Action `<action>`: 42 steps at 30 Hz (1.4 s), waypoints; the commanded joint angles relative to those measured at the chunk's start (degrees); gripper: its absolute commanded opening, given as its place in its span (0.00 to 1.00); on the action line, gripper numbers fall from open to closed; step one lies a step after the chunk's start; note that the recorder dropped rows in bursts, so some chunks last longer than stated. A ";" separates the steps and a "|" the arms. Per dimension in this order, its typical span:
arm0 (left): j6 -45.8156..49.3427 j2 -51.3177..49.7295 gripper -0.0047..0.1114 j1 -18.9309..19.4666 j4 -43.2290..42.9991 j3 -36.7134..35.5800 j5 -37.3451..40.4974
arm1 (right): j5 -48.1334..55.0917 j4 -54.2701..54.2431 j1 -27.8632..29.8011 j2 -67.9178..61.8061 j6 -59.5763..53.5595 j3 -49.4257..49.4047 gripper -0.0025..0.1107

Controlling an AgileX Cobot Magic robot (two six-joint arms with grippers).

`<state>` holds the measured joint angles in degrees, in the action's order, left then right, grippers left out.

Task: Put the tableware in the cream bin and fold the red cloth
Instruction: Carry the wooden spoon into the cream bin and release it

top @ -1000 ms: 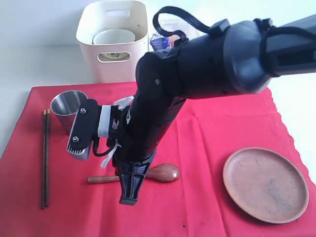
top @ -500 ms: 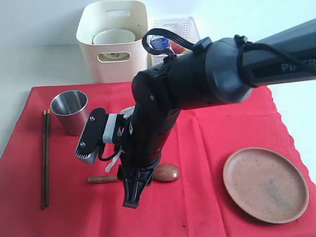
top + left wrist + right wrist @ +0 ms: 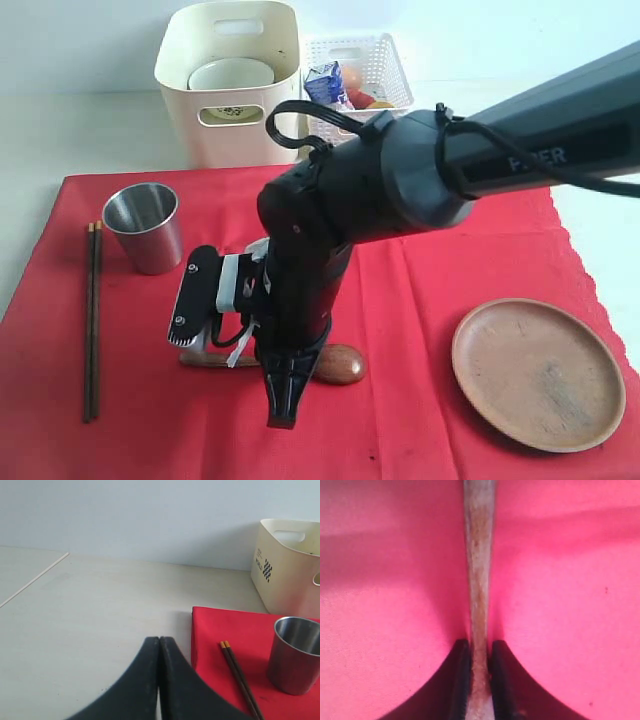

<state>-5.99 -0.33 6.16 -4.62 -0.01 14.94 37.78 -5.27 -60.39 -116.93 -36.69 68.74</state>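
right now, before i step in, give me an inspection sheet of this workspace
surface: pale table, red cloth spread out
job's things: pale bowl in cream bin; steel cup, chopsticks, wooden spoon, wooden plate on the cloth
clutter: white basket holding milk carton and other food
claws: right claw shut on the spoon handle; left claw shut, empty
cables: black loop on right arm
surroundings: plain wall
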 commanded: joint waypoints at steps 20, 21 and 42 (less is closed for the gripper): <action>-0.04 0.11 0.05 -0.42 0.40 0.01 -0.30 | 9.05 10.82 0.09 1.57 2.70 13.35 0.02; -0.04 0.11 0.05 -0.42 0.40 0.01 -0.30 | 8.54 11.10 0.20 2.11 2.70 13.35 0.02; -0.04 0.11 0.05 -0.42 0.40 0.01 -0.30 | -41.58 20.36 13.81 7.96 27.88 13.35 0.02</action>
<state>-5.99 -0.33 6.16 -4.62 -0.01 14.94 4.36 14.74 -48.41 -107.61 -12.57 81.77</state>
